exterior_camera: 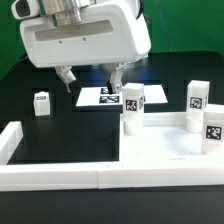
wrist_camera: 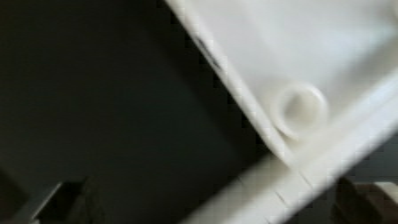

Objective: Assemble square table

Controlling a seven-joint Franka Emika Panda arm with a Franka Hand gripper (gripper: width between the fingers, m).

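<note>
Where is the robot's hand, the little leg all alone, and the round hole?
hand (exterior_camera: 92,82), exterior view, between its fingertips
lone leg (exterior_camera: 42,104), exterior view, its front face
corner socket (wrist_camera: 299,108), wrist view, its round ring

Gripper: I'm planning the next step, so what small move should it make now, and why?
Probably shift toward the exterior view's right and lower over the nearest leg. The gripper hangs open and empty, that leg stands loose and upright close by, and the corner socket in the wrist view holds no leg.
</note>
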